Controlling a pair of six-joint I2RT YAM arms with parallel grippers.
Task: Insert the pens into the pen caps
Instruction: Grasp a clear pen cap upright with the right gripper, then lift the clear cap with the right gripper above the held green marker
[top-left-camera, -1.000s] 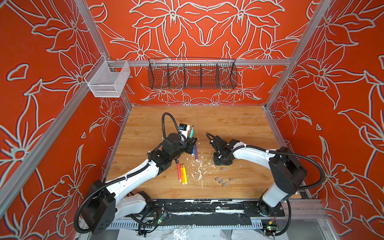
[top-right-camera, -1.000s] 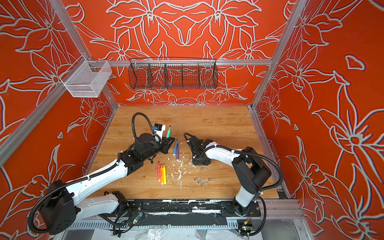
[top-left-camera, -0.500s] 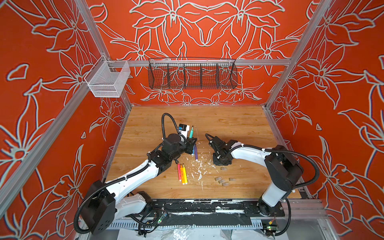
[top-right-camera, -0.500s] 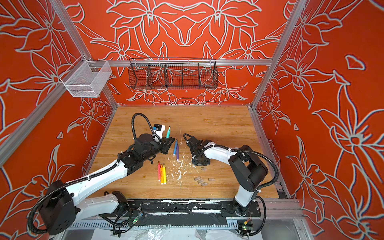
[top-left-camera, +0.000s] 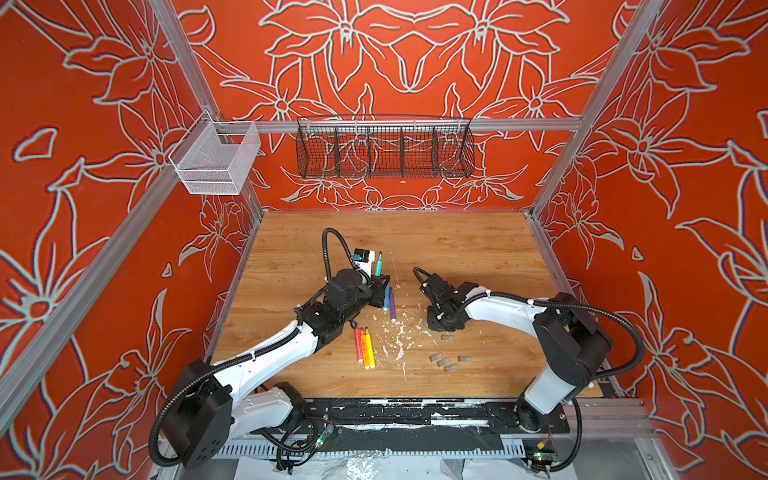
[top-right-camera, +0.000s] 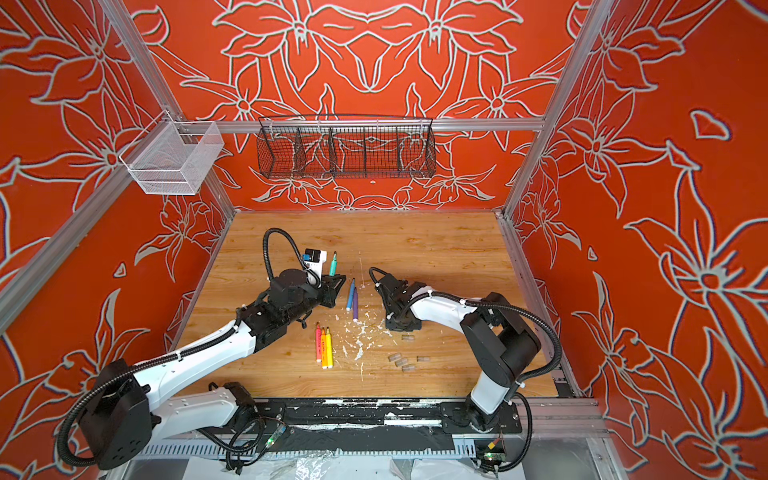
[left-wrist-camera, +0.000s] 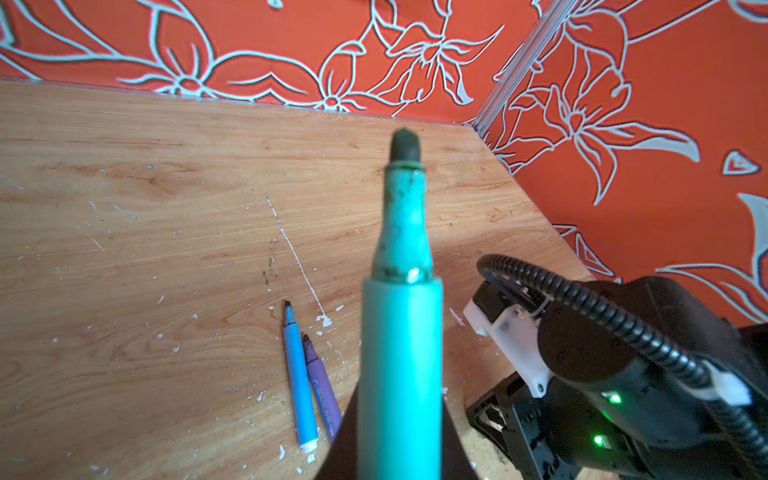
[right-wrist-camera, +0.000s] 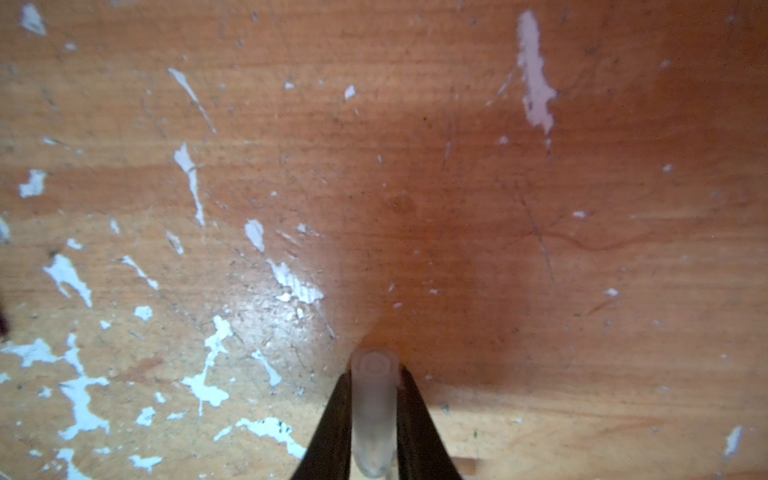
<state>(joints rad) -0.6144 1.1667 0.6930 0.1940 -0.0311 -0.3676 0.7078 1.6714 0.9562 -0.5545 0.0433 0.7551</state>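
Note:
My left gripper (top-left-camera: 380, 287) (left-wrist-camera: 401, 436) is shut on the green pen (top-left-camera: 379, 266) (top-right-camera: 333, 266) (left-wrist-camera: 401, 316), holding it off the table with its dark tip pointing away. My right gripper (top-left-camera: 443, 325) (right-wrist-camera: 374, 382) points down at the wood, shut on a clear pen cap (right-wrist-camera: 373, 409). A blue pen (top-left-camera: 387, 296) (left-wrist-camera: 300, 382) and a purple pen (top-left-camera: 392, 306) (left-wrist-camera: 322, 390) lie side by side between the grippers. Pink (top-left-camera: 358, 345), orange (top-left-camera: 363, 347) and yellow (top-left-camera: 368, 349) pens lie together nearer the front. Several loose pen caps (top-left-camera: 441, 362) (top-right-camera: 400, 361) sit front of the right gripper.
White flecks (top-left-camera: 399, 337) litter the wooden table (top-left-camera: 457, 249) between the pens and the caps. A black wire basket (top-left-camera: 384, 147) hangs on the back wall. A white mesh basket (top-left-camera: 216, 160) hangs on the left rail. The right arm (left-wrist-camera: 623, 374) stands close beside the green pen.
The right gripper's jaws have closed on the pen cap at the table. The left gripper still holds the green pen in the same place.

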